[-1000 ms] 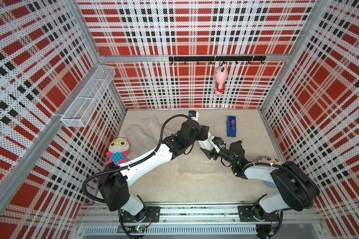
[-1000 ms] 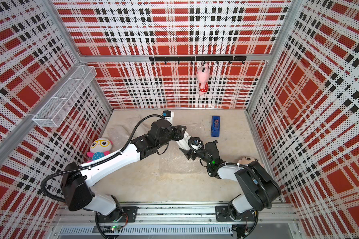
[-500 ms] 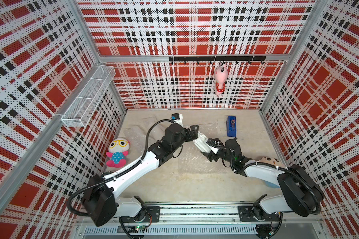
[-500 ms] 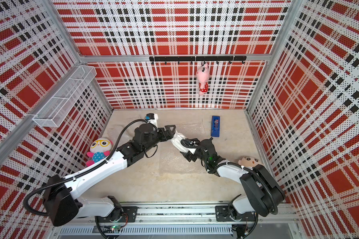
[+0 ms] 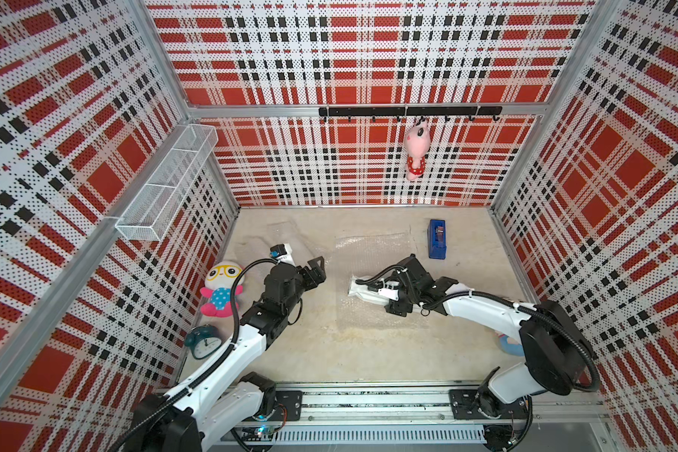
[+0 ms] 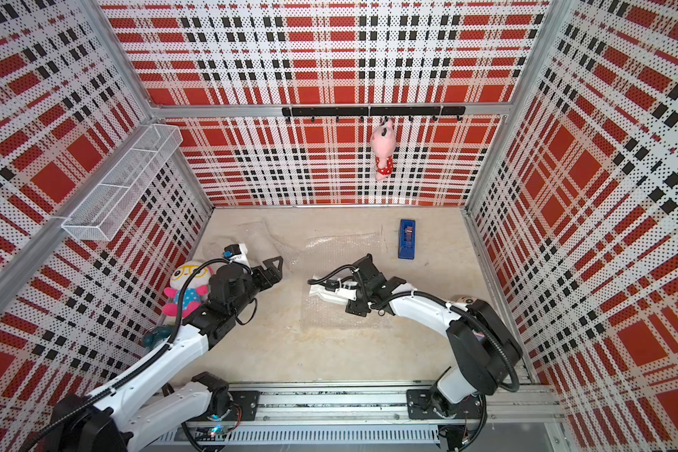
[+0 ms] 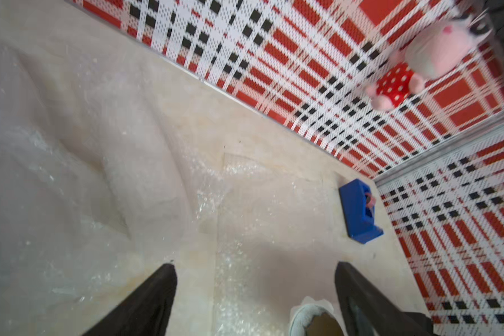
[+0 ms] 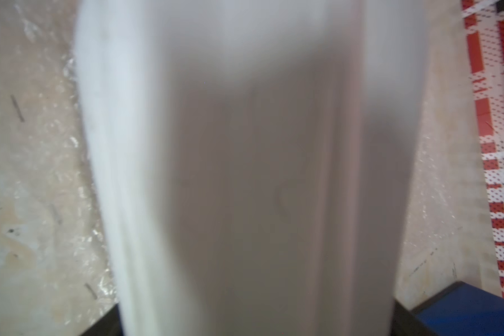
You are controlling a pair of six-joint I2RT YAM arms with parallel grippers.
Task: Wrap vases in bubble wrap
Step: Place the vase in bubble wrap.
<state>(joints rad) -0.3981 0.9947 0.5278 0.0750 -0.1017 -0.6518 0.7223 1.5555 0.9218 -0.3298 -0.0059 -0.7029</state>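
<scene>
A white ribbed vase (image 5: 360, 290) lies on its side over a flat sheet of bubble wrap (image 5: 372, 250) in the middle of the floor. My right gripper (image 5: 381, 291) is shut on the vase's body, which fills the right wrist view (image 8: 245, 145). Whether the vase touches the sheet I cannot tell. My left gripper (image 5: 316, 269) hangs open and empty to the left of the vase. In the left wrist view the vase's mouth (image 7: 312, 317) shows between the spread fingers (image 7: 157, 291). A second, crumpled sheet of bubble wrap (image 5: 276, 235) lies at the back left.
A blue tape dispenser (image 5: 436, 238) stands behind the right gripper. A plush doll (image 5: 220, 289) and a teal alarm clock (image 5: 204, 343) sit by the left wall. A pink plush (image 5: 415, 152) hangs on the back wall. A wire basket (image 5: 165, 188) juts from the left wall.
My left gripper opened, let go of the vase and drew back to the left. My right gripper kept the vase and brought it down over the flat sheet.
</scene>
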